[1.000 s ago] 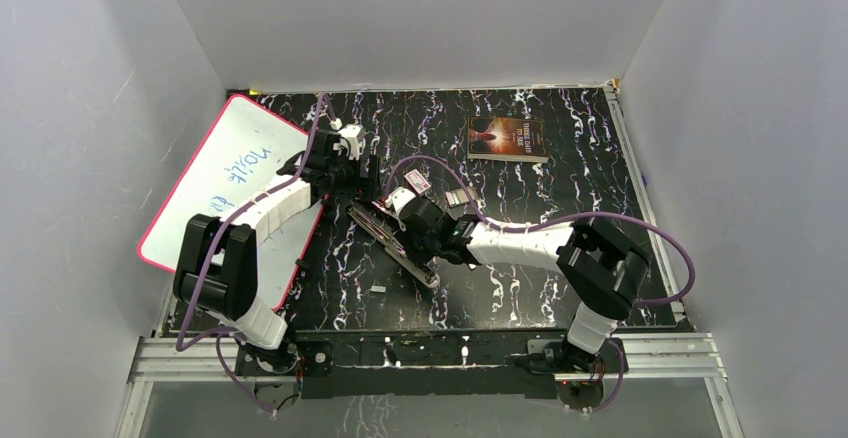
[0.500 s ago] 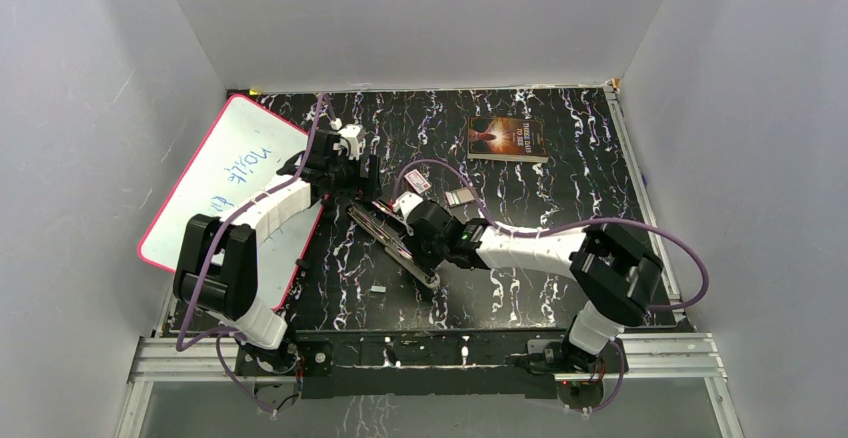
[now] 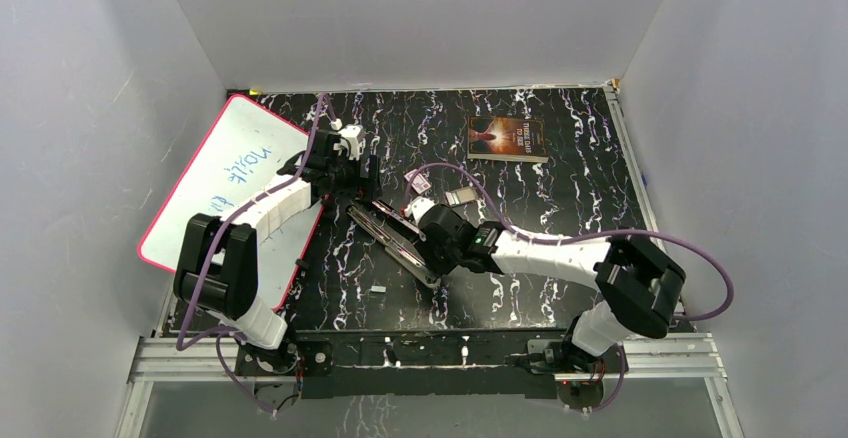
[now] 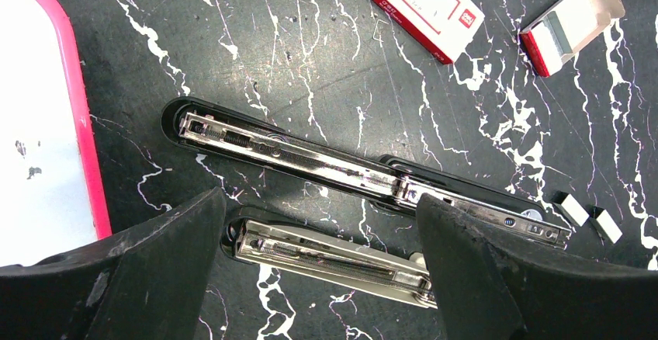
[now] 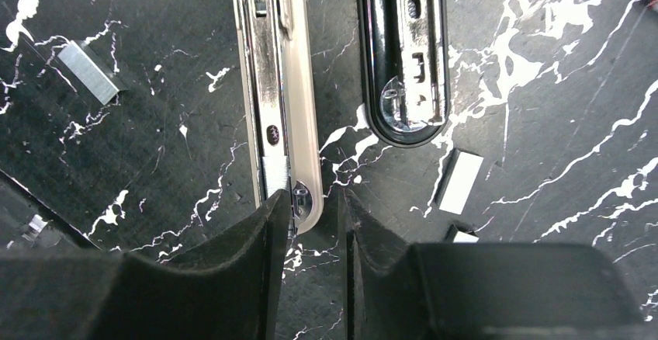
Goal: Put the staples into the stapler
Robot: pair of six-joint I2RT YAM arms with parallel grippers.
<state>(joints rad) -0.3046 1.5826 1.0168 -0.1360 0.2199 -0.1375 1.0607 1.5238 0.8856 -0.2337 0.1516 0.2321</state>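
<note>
Two hands on record, both mine. My left hand (image 4: 322, 204) is released, fingers spread wide, hanging over the far end of the staplers (image 4: 310, 150). My right hand (image 5: 310, 212) has its fingers drawn close with a slim gap. The end of the silvery-beige stapler (image 5: 279, 84) lies in that gap; whether they pinch it I cannot tell.

Entry, the staplers: two, each opened out flat on the worktop (image 5: 194, 161), one silvery-beige and one black, side by side. Their long axes are parallel and run straight away from my right hand.

Entry, the staples: loose on the worktop, none visibly in either hand. One strip (image 5: 459, 181) lies just right of my right hand, beside the black stapler's rounded tip, its length nearly parallel to the staplers. Another lies off to the left. My right hand is much the nearer, so the pick-up looks like its job.

Entry, writing:
- red-and-white staple box (image 4: 427, 10), print too small to read
- second box (image 4: 570, 14), open
- whiteboard (image 3: 225, 173), blue handwriting, not legible
- book (image 3: 507, 139), title unreadable
</note>
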